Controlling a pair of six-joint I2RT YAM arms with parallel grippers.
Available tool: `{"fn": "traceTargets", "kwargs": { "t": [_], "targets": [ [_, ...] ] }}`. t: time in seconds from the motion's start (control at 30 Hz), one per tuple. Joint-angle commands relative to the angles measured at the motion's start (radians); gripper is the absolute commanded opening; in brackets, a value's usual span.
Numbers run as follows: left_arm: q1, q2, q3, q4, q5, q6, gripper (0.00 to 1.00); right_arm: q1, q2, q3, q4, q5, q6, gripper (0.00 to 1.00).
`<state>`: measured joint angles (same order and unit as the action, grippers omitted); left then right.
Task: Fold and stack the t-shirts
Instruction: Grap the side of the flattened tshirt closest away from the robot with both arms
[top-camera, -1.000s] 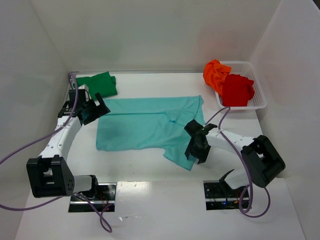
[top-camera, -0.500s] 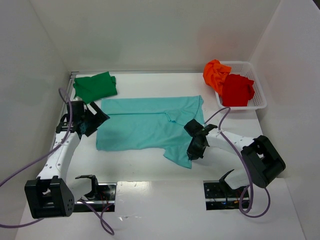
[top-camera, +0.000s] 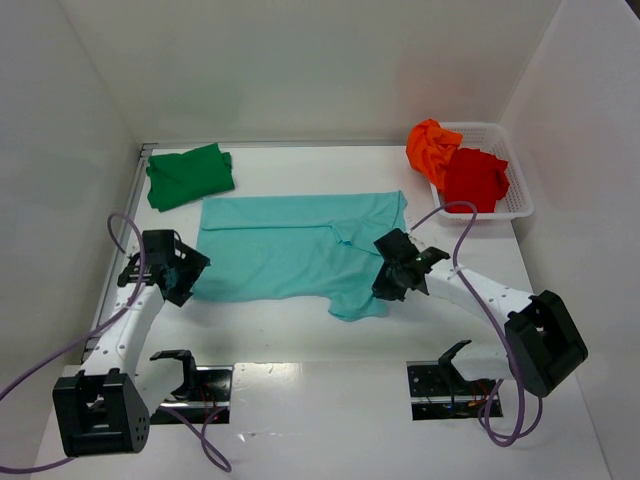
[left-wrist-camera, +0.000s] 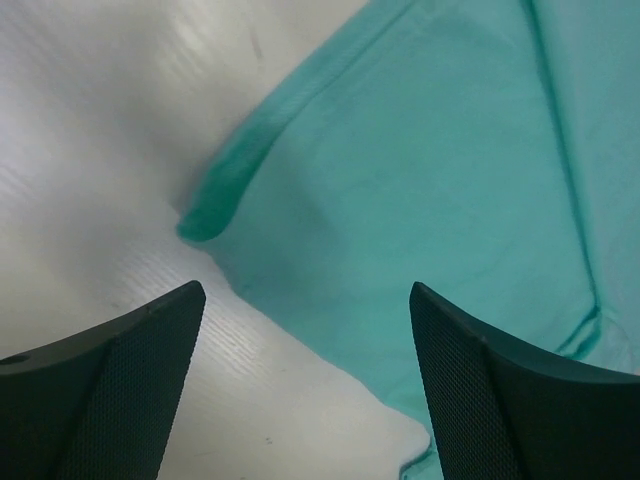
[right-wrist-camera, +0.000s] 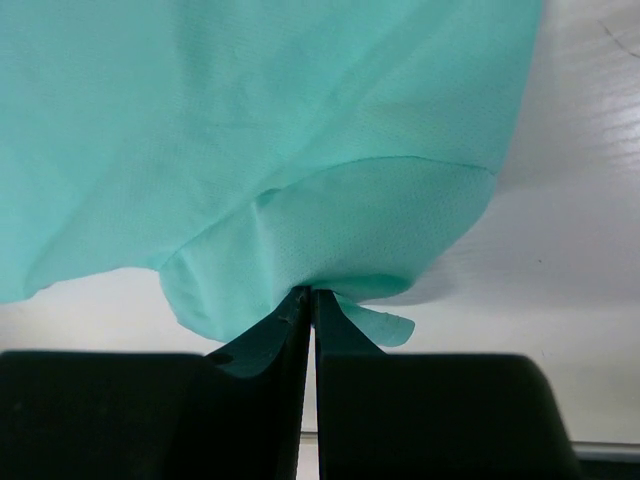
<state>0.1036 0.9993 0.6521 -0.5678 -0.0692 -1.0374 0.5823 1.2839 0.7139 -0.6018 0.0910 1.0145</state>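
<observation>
A plain light teal t-shirt, free of any print, lies on a glossy white table; up close its cloth reads as an even teal, a shade darker along the rolled hem. A dark green t-shirt is equally plain. The white mesh basket, patterned with a grid of small openings, frames a bright orange t-shirt and a solid red t-shirt. The left arm and right arm are white with black joints; the left gripper and right gripper are black, the left's fingers finely dotted. Purple cables trail from both arms. The walls are white.
</observation>
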Motion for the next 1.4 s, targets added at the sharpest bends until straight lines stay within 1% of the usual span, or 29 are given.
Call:
{"fn": "traceTargets", "kwargs": {
  "t": [0.0,0.1,0.17,0.23,0.27,0.33,0.37,0.4,0.47,0.5,0.77,0.83,0.9,0.93,1.03,1.07,1.13,1.17,1.2,1.23,1.3,1.33,1.37],
  "targets": [
    [0.005,-0.054,-0.041,-0.055,-0.136,-0.104,0.89,-0.013,-0.021,0.027,0.076,0.027,-0.034,0.09],
    [0.005,-0.068,-0.054,-0.055,-0.202,-0.124,0.87,-0.013,0.002,0.027,0.097,0.009,-0.043,0.09],
    [0.005,-0.059,-0.054,-0.044,-0.216,-0.124,0.87,-0.013,0.002,0.027,0.108,0.009,-0.044,0.10],
    [0.005,0.007,-0.054,-0.032,-0.216,-0.099,0.87,-0.013,0.011,0.036,0.108,0.009,-0.044,0.10],
    [0.005,0.007,-0.054,-0.032,-0.207,-0.099,0.87,-0.013,0.011,0.036,0.108,0.009,-0.044,0.10],
    [0.005,0.061,-0.054,-0.018,-0.198,-0.079,0.87,-0.013,0.011,0.036,0.117,0.009,-0.044,0.11],
    [0.005,0.088,-0.054,-0.008,-0.198,-0.070,0.84,-0.013,0.011,0.036,0.117,0.009,-0.044,0.11],
    [0.005,0.099,-0.054,-0.007,-0.198,-0.070,0.83,-0.013,0.011,0.036,0.117,0.009,-0.044,0.11],
    [0.005,0.110,-0.065,0.005,-0.188,-0.061,0.78,-0.013,0.020,0.036,0.117,0.009,-0.044,0.12],
    [0.005,0.110,-0.074,0.005,-0.179,-0.061,0.73,-0.013,0.020,0.036,0.117,0.009,-0.044,0.12],
    [0.005,0.110,-0.109,0.023,-0.152,-0.061,0.67,-0.013,0.020,0.045,0.117,0.009,-0.044,0.12],
    [0.005,0.133,-0.109,0.032,-0.152,-0.061,0.67,-0.013,0.020,0.045,0.108,0.009,-0.044,0.12],
    [0.005,0.142,-0.109,0.042,-0.142,-0.052,0.63,-0.013,0.020,0.045,0.108,0.009,-0.044,0.12],
    [0.005,0.151,-0.109,0.051,-0.142,-0.052,0.63,-0.013,0.020,0.045,0.108,0.018,-0.044,0.12],
    [0.005,0.160,-0.109,0.051,-0.142,-0.052,0.53,-0.013,0.011,0.036,0.108,0.018,-0.034,0.12],
    [0.005,0.171,-0.109,0.060,-0.142,-0.052,0.53,-0.013,0.011,0.036,0.099,0.027,-0.034,0.12],
    [0.005,0.180,-0.109,0.069,-0.142,-0.052,0.45,-0.013,0.002,0.036,0.099,0.027,-0.034,0.12],
    [0.005,0.180,-0.109,0.069,-0.132,-0.052,0.39,-0.022,-0.007,0.027,0.099,0.027,-0.034,0.12],
    [0.005,0.180,-0.109,0.069,-0.132,-0.052,0.35,-0.022,-0.008,0.027,0.099,0.027,-0.034,0.12],
    [0.005,0.180,-0.109,0.069,-0.132,-0.052,0.29,-0.022,-0.008,0.027,0.090,0.027,-0.025,0.12],
    [0.005,0.189,-0.109,0.069,-0.132,-0.052,0.21,-0.022,-0.017,0.027,0.089,0.036,-0.025,0.12],
    [0.005,0.190,-0.109,0.069,-0.132,-0.052,0.12,-0.022,-0.026,0.027,0.089,0.036,-0.025,0.12],
    [0.005,0.190,-0.109,0.069,-0.132,-0.061,0.07,-0.022,-0.026,0.018,0.089,0.036,-0.025,0.12]
  ]
}}
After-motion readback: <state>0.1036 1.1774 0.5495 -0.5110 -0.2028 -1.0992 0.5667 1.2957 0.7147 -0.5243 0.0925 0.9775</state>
